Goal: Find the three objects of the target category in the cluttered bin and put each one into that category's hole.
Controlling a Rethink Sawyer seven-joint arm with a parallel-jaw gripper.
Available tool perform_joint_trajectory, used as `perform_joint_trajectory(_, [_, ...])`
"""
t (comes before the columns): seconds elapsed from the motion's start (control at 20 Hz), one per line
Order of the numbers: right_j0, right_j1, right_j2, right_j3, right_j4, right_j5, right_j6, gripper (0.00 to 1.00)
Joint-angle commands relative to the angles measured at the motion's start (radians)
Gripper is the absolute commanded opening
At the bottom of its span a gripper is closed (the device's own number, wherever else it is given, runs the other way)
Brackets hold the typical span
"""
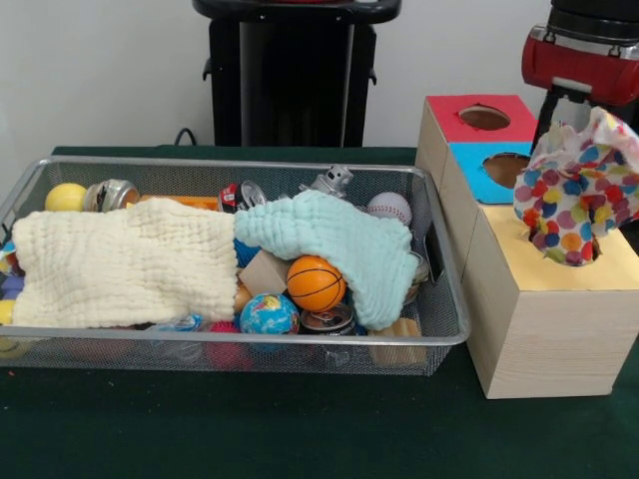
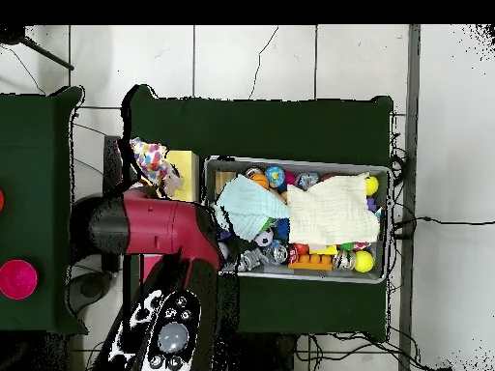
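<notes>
A white cloth with multicoloured polka dots [image 1: 574, 190] is bunched and upright over the yellow-topped wooden box [image 1: 539, 319]. Its lower end touches the box top and hides the hole. The cloth also shows in the overhead view [image 2: 153, 160]. The red and black arm [image 1: 584, 60] comes down behind it. The gripper itself is open and partly hidden by the cloth. The silver wire-mesh bin [image 1: 230, 163] sits to the left, full of clutter. No other polka-dot cloth shows in the bin.
A cream cloth [image 1: 120, 264] and a mint cloth [image 1: 339, 239] cover much of the bin. Around them lie a basketball [image 1: 315, 282], a globe ball [image 1: 268, 314], a baseball [image 1: 389, 208] and cans. The blue-topped box [image 1: 479, 175] and red-topped box [image 1: 459, 120] stand behind the yellow one.
</notes>
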State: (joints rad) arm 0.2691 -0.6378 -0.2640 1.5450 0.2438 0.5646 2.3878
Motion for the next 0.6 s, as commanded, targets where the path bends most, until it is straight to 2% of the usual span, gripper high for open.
perform_joint_trajectory(0.05, [-0.035,0.013,0.116,0.144,-0.043,-0.046,0.027,1.0])
perform_joint_trajectory(0.4, [-0.031,0.02,0.115,0.138,-0.06,-0.058,0.025,1.0])
perform_joint_trajectory(0.6, [-0.005,0.016,0.091,0.114,-0.05,-0.006,0.059,1.0])
